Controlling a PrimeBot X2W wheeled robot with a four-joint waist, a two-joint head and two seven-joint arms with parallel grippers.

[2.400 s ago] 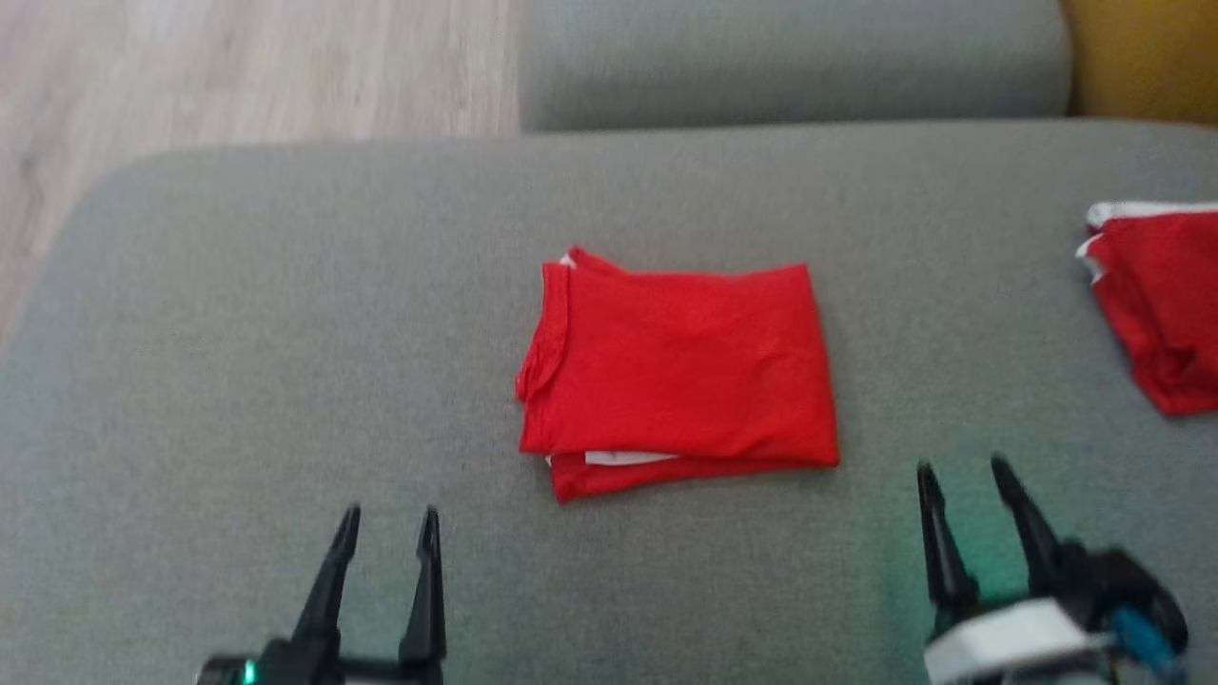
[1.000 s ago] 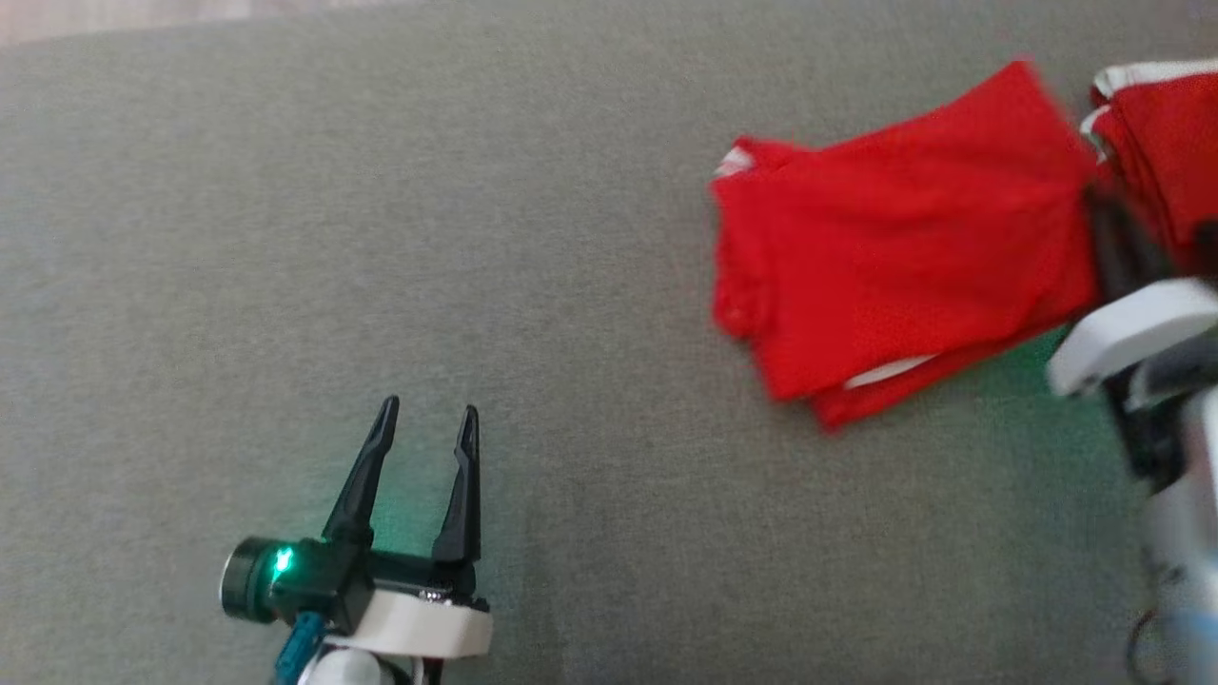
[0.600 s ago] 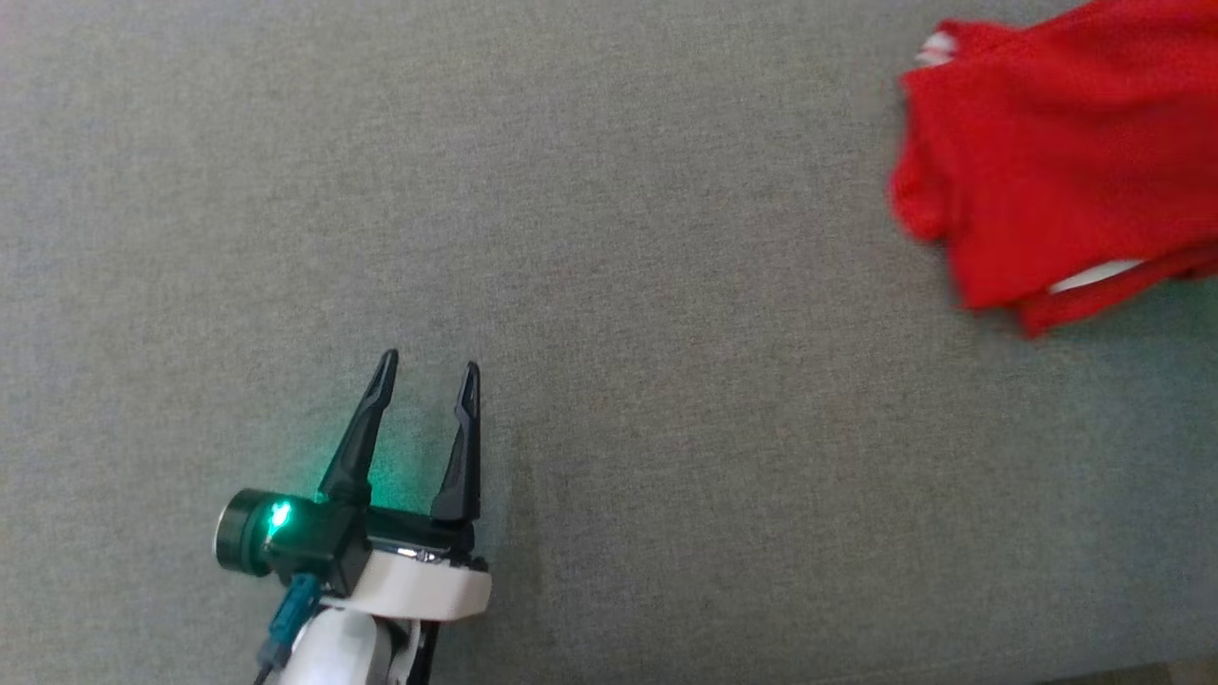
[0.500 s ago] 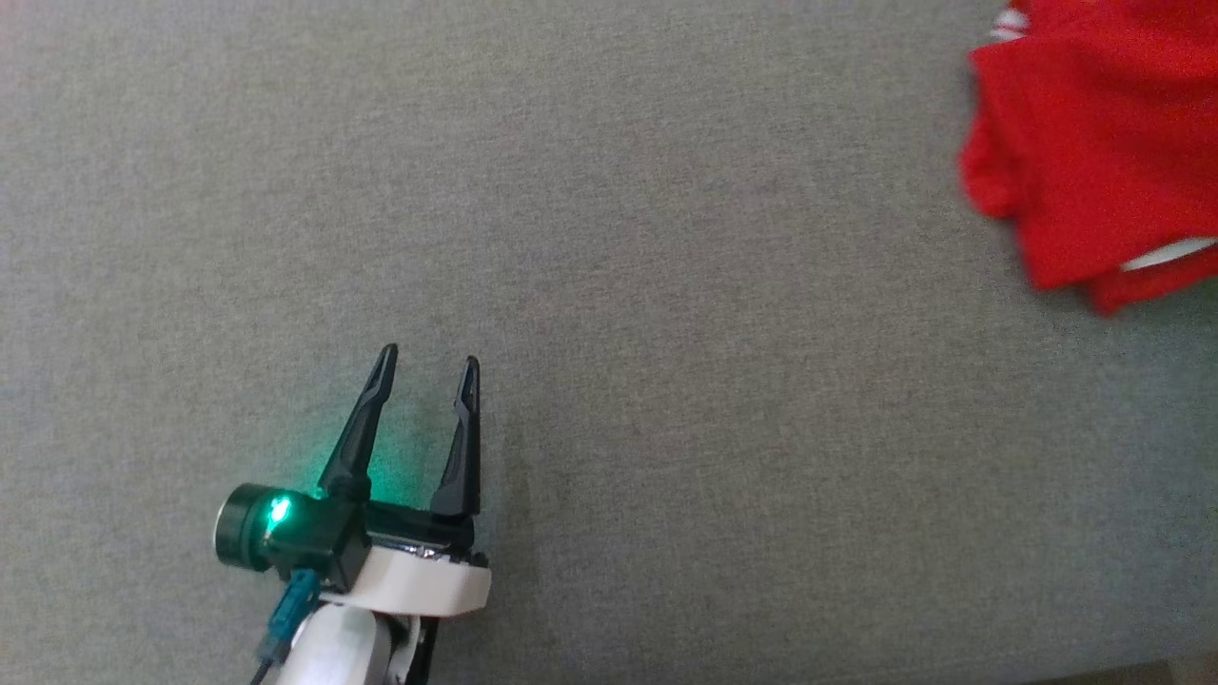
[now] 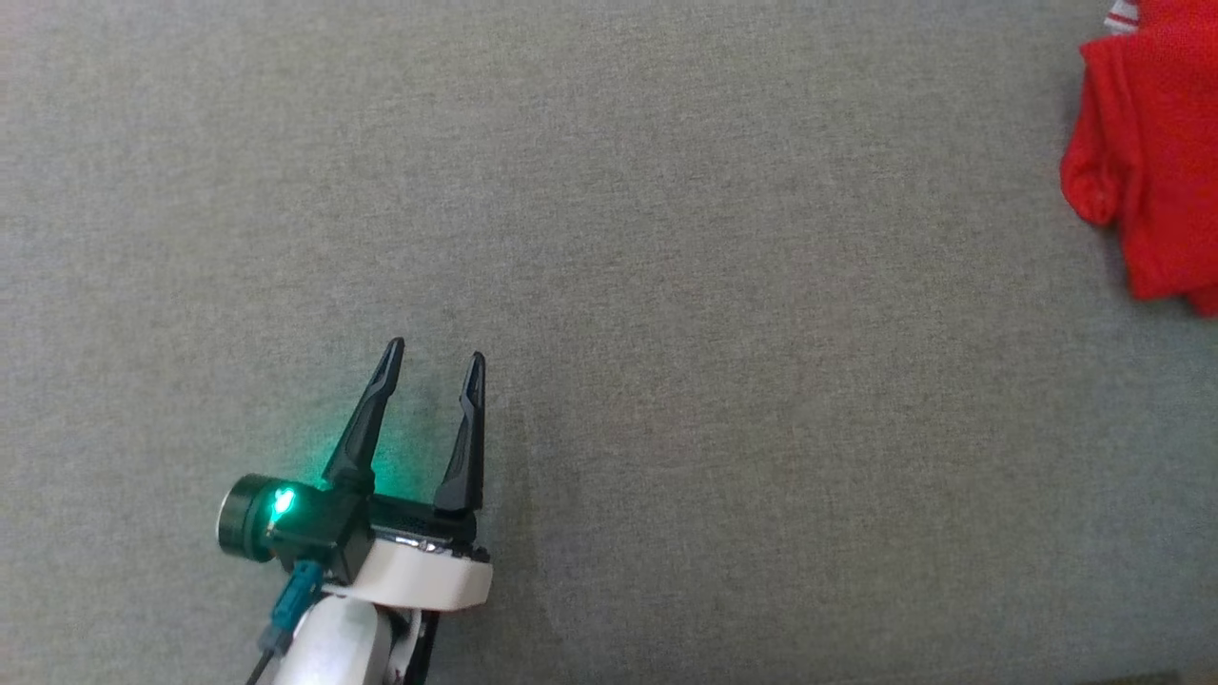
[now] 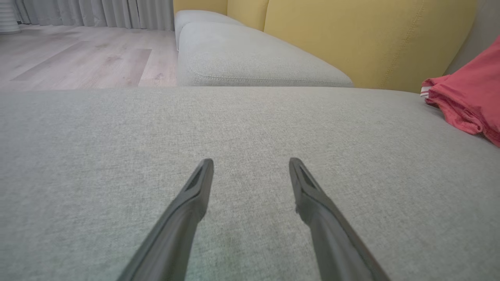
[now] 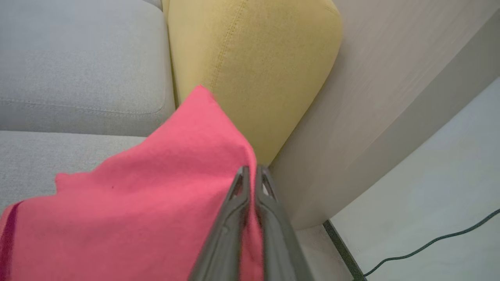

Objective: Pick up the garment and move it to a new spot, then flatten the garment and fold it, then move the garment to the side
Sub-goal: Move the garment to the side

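Head view first: the left claw [image 5: 436, 350] hovers low over the grey sofa seat [image 5: 666, 238] at the lower left of the picture. Its two dark fingers are spread wide with nothing between them, and a green light [image 5: 283, 499] glows on its wrist. The red garment [image 5: 1151, 162] sits at the far right edge of that picture, well apart from the left claw. I can see a rolled hem on its near side and a scrap of white trim at the top corner. The frame cuts off the rest of it.

From the left wrist camera I look along the open fingers across bare grey fabric. The red cloth lies off to the right on the seat. A second grey cushion [image 6: 250, 58] and a yellow back cushion [image 6: 367, 39] are beyond it, with a wooden floor [image 6: 78, 58] and curtains [image 6: 97, 13] to the left.

On the right wrist camera, the right claw [image 7: 254, 169] has its fingers pressed nearly together, pinching the edge of the garment. Red fabric shows in the narrow slit between them. From that pinch the cloth spreads out to the lower left, and one corner peaks up in front of the yellow cushion. A pale panel and a light floor with a dark cable [image 7: 429, 244] lie to the right.
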